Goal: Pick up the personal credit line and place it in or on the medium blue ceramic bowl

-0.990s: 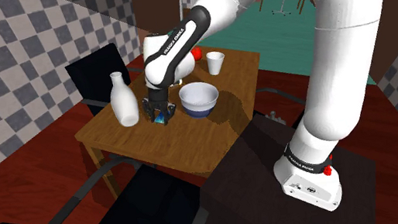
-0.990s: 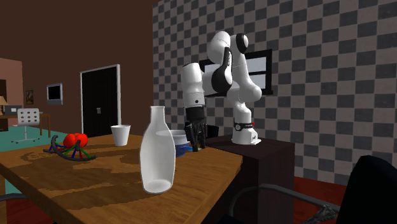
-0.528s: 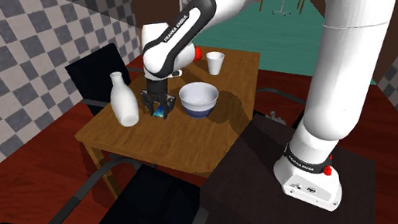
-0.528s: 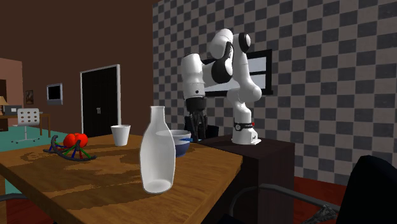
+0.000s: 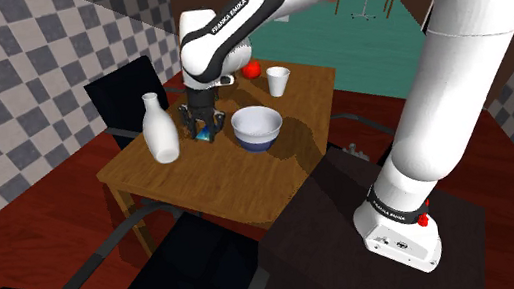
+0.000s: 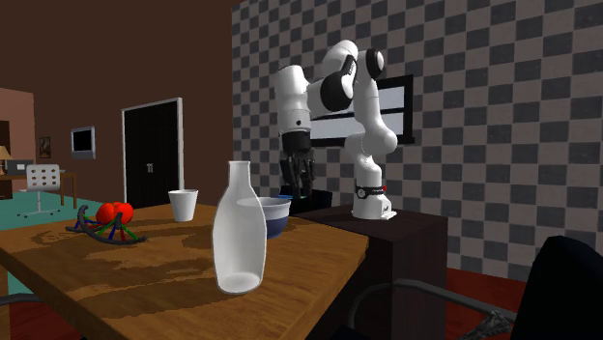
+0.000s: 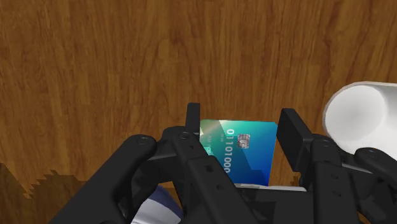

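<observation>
Two fingers (image 7: 292, 135) of the pincer (image 5: 206, 126) are clamped on a teal card (image 7: 245, 153) numbered "01101000", held over the desk's (image 5: 219, 178) middle between bottle (image 5: 159, 130) and bowl (image 5: 257, 128). "FRANKA EMIKA" is lettered on the arm (image 5: 234, 15).

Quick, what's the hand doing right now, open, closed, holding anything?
Hand: closed on the teal credit card, holding it above the wooden table.

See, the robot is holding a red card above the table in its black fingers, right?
Not red. The card clasped in the gripper is blue-green, as the wrist view shows. The rest is right: it is held above the table.
</observation>
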{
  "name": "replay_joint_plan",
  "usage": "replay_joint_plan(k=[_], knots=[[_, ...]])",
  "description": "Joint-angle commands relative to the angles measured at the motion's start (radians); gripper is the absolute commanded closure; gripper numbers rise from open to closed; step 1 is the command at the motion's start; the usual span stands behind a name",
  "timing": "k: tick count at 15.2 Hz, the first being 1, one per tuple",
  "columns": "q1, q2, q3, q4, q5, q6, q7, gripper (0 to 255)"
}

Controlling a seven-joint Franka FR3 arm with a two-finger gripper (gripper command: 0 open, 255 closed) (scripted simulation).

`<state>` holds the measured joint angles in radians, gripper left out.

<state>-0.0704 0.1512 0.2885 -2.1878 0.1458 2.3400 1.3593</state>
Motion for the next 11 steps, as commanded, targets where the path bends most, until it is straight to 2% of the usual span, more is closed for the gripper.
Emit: replay_joint_plan(k=[1, 5, 11], knots=[[-0.001, -0.019, 0.001, 0.008, 0.004, -0.027, 0.001, 255], [-0.003, -0.047, 0.001, 0.025, 0.008, -0.071, 0.002, 255], [-0.083, -0.134, -0.062, -0.063, 0.040, -0.090, -0.158, 255]])
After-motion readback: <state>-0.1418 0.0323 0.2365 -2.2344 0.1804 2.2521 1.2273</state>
